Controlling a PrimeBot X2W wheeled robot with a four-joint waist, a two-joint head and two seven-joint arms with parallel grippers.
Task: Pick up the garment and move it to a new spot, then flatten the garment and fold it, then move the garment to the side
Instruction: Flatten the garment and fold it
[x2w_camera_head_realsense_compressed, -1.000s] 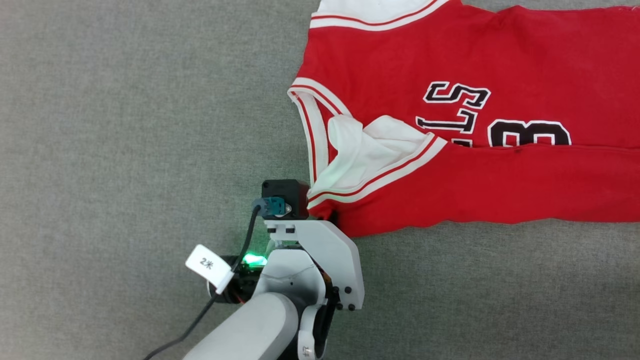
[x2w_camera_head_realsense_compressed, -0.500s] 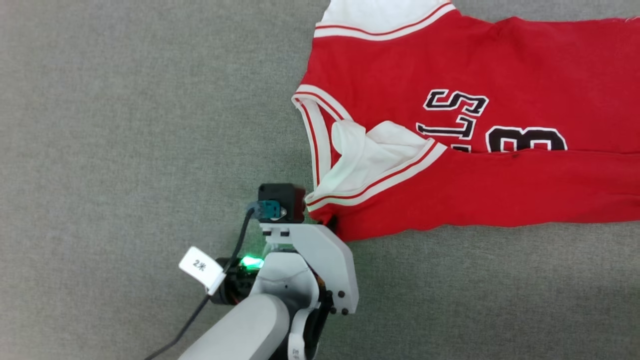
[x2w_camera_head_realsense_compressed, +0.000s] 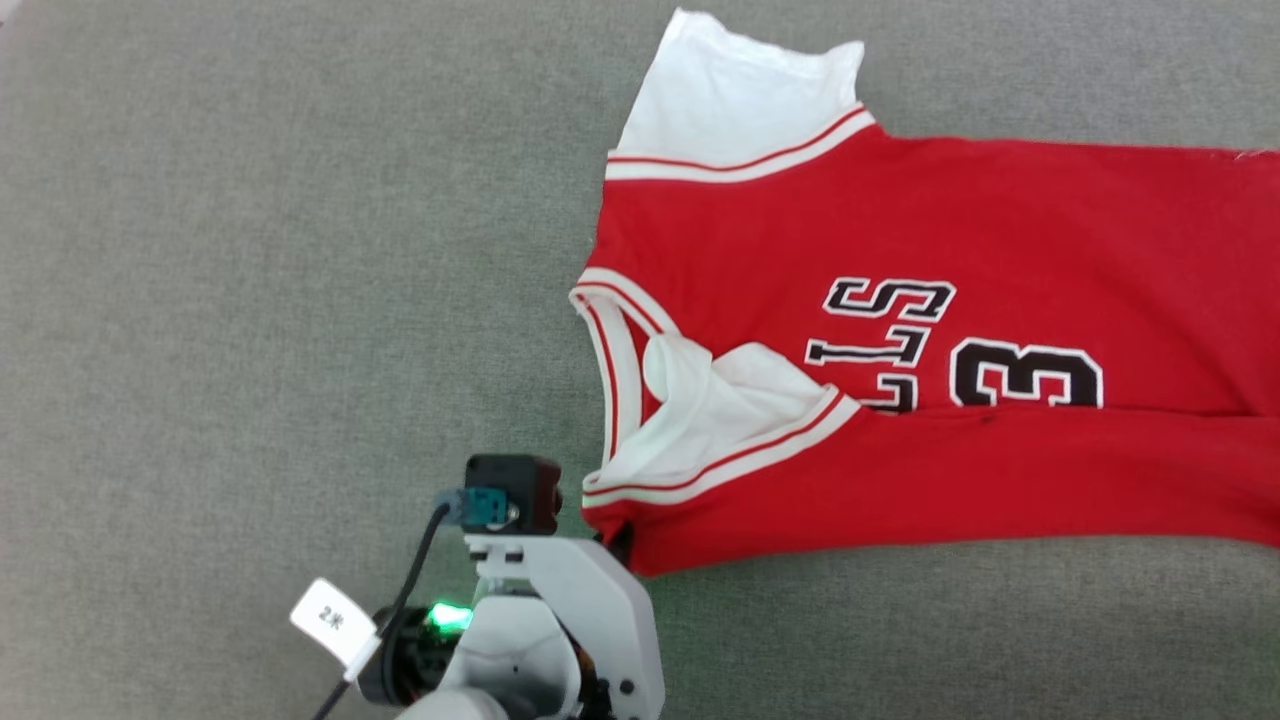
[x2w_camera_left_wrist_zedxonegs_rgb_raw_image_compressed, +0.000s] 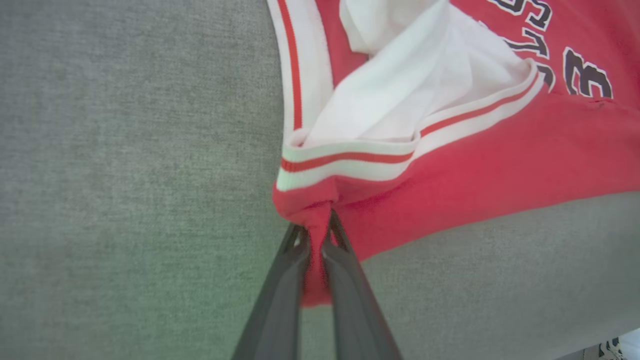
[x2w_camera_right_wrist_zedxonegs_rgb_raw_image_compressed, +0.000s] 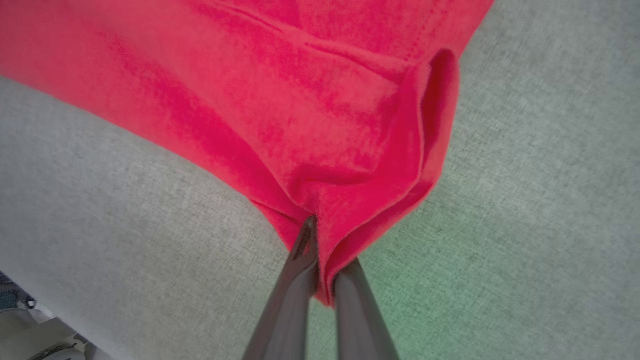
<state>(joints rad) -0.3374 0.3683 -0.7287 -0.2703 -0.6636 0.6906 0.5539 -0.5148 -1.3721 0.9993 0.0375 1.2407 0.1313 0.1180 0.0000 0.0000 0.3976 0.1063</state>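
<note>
The garment (x2w_camera_head_realsense_compressed: 900, 230) is a red shirt. It lies on the grey worktop (x2w_camera_head_realsense_compressed: 250, 300), toward the right of the head view, and runs off that view's right edge. One white sleeve (x2w_camera_head_realsense_compressed: 740, 90) sticks out on the far side. The near half of the shirt is folded over onto the far half. The fold hides the bottom part of the black letters (x2w_camera_head_realsense_compressed: 880, 330) and of the number 3 (x2w_camera_head_realsense_compressed: 1025, 372). The neck hole (x2w_camera_head_realsense_compressed: 700, 420) has red and white stripes and points left. It gapes a little, and the white near sleeve lies folded in over the shirt.

The left end effector (x2w_camera_left_wrist_zedxonegs_rgb_raw_image_compressed: 317, 225) is shut tight on the red corner just under the near sleeve's stripes. The cloth is squeezed between its two dark fingers (x2w_camera_left_wrist_zedxonegs_rgb_raw_image_compressed: 280, 290) and puffs out above them. In the head view a black camera box (x2w_camera_head_realsense_compressed: 512, 493) and a pale bracket (x2w_camera_head_realsense_compressed: 600, 590) on that arm sit just beside the collar and cover most of those fingers. A black cable (x2w_camera_head_realsense_compressed: 415, 570) with a white tag (x2w_camera_head_realsense_compressed: 330, 617) hangs from the box, near a small green light (x2w_camera_head_realsense_compressed: 450, 615).

The right end effector (x2w_camera_right_wrist_zedxonegs_rgb_raw_image_compressed: 322, 250) is shut on a red corner of the hem. The cloth bunches into deep folds above it. Grey worktop lies on both sides. In the bottom left corner of the right wrist view there is something pale and dark (x2w_camera_right_wrist_zedxonegs_rgb_raw_image_compressed: 30, 325), too blurry to tell what it is.
</note>
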